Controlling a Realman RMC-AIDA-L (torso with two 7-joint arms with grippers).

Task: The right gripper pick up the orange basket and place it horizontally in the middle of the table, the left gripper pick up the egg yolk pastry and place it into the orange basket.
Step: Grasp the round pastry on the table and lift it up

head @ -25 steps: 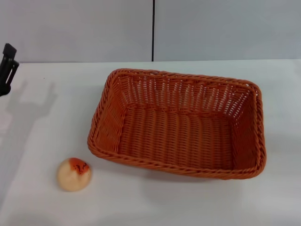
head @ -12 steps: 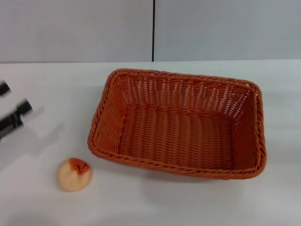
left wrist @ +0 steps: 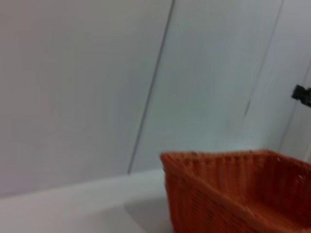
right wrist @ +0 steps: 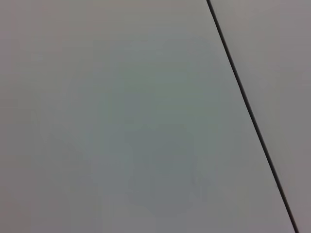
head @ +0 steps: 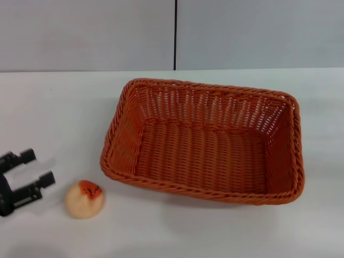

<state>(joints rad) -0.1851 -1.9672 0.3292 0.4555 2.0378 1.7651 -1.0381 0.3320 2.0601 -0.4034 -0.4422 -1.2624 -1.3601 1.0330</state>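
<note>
The orange basket [head: 204, 142] lies lengthwise across the middle of the white table [head: 64, 113], and its inside is bare. The left wrist view shows one corner of the orange basket [left wrist: 233, 194]. The egg yolk pastry [head: 84, 199] rests on the table just off the basket's front left corner. My left gripper [head: 42, 167] is low at the left edge, open, with nothing between its fingers. It sits a short gap to the left of the pastry and does not touch it. The right gripper is out of the head view.
A grey wall with a dark vertical seam [head: 175, 35] stands behind the table. A small dark shape [left wrist: 302, 94] shows at the edge of the left wrist view. The right wrist view shows only that wall and the seam [right wrist: 252, 121].
My left gripper has swept from the far left corner down and forward along the left edge, ending beside the pastry. Basket and pastry have not moved.
</note>
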